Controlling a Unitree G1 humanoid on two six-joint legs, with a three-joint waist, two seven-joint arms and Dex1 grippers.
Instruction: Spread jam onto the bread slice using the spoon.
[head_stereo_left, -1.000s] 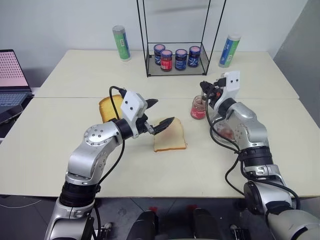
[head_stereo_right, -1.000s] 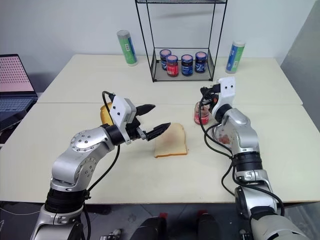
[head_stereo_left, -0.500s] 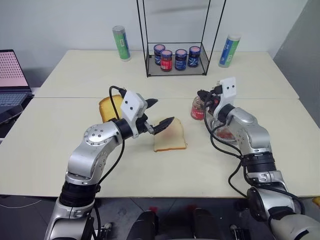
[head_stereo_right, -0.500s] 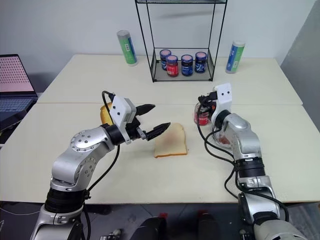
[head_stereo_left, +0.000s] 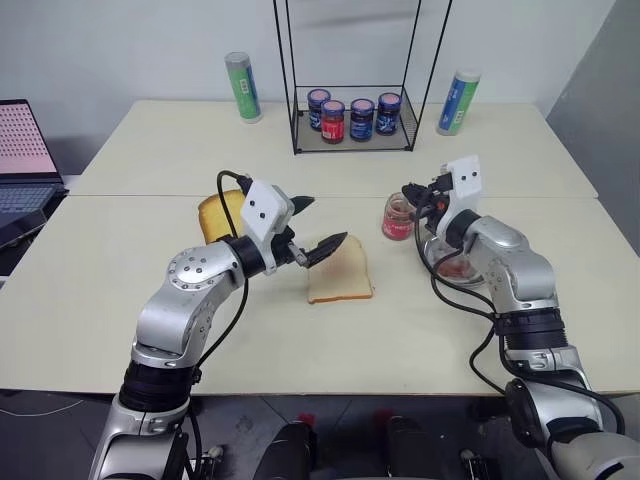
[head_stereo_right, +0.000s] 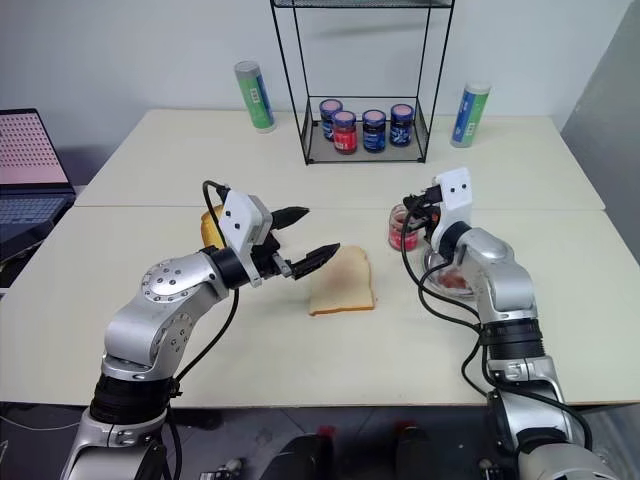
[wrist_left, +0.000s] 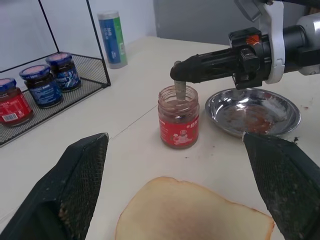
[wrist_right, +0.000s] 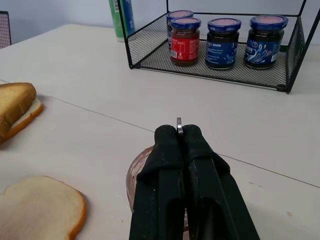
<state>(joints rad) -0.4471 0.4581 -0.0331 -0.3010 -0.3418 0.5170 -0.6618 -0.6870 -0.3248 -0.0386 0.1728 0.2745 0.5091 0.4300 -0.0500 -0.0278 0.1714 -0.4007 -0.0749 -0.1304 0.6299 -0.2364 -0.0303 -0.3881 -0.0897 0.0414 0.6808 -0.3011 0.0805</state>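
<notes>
Jam (wrist_left: 178, 127) sits in a small clear glass jar with a red label, standing open on the worktop (head_stereo_left: 150, 290) just ahead of my right arm, beside the round steel dish (wrist_left: 253, 111). My right jaws (wrist_left: 177, 71) are pressed together on the slim handle of the spoon (wrist_left: 179, 92), which hangs down from them into the mouth of the jar; from my right wrist I see the tip of the handle poking up between the two black fingers (wrist_right: 170, 165). The dish carries reddish smears on its inside.

My left jaws (head_stereo_left: 315, 226) stand wide apart and hold nothing, hovering level above the near left edge of the bread slice (head_stereo_left: 342, 275). The slice lies flat on the worktop between my two arms, pale with a tan crust, near the jar but not touching it. Its upper face shows a faint pinkish tint toward the middle.

Behind my left arm lies a thicker golden toasted piece (head_stereo_left: 218, 212). Further back a black wire rack (head_stereo_left: 352, 125) holds four dark-lidded jars in a row. A green-labelled tube (head_stereo_left: 242, 86) stands to the rack's left, another tube (head_stereo_left: 458, 101) to its right. A laptop (head_stereo_left: 22, 160) sits off the worktop's far left edge
</notes>
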